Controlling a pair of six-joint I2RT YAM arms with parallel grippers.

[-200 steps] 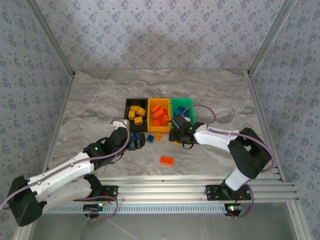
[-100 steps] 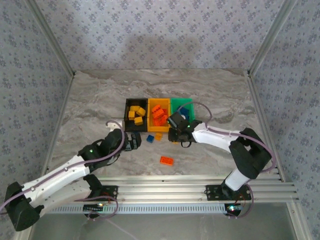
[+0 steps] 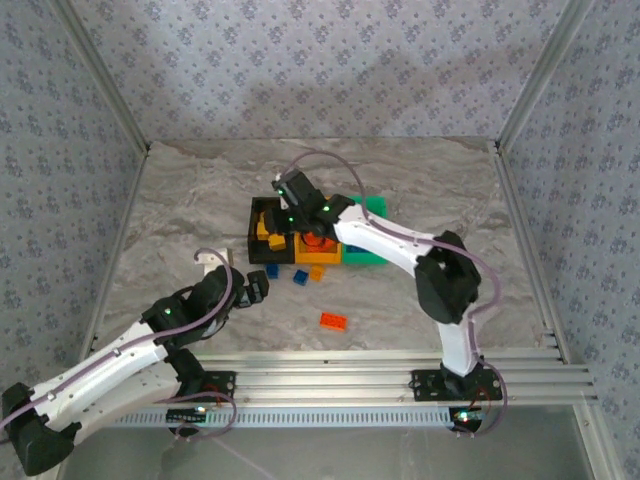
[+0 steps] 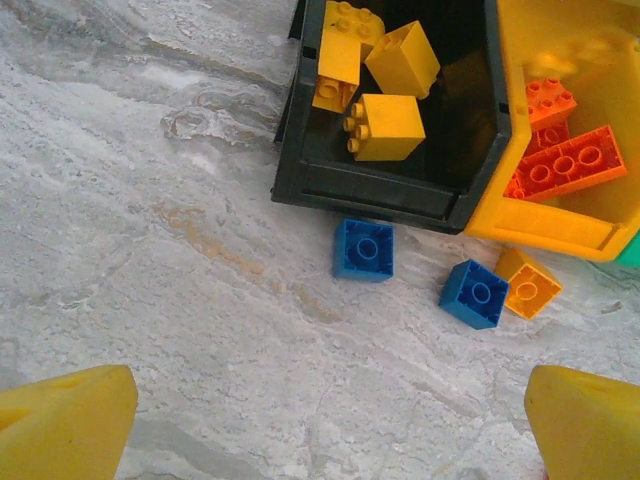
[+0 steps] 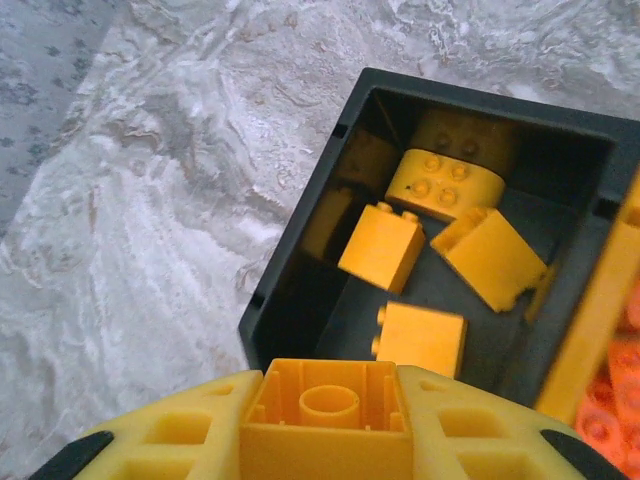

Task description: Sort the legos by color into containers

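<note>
Yellow brick (image 5: 325, 415) is gripped in the closed jaws of the right gripper (image 5: 325, 440), above the rim of the black bin (image 5: 480, 108), whose hollow is seen just ahead.

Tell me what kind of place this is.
Probably a robot test cell: a marble-look tabletop boxed in by wallpapered panels on aluminium framing, with a left arm and right arm bolted to a rail at its near edge.

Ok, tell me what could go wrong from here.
1. The right gripper holds a yellow brick above the black bin's near edge; released there, it might clip the rim and bounce out.
2. The blue brick lies close against that bin's wall; the open left gripper may lack finger room and shove it.
</note>
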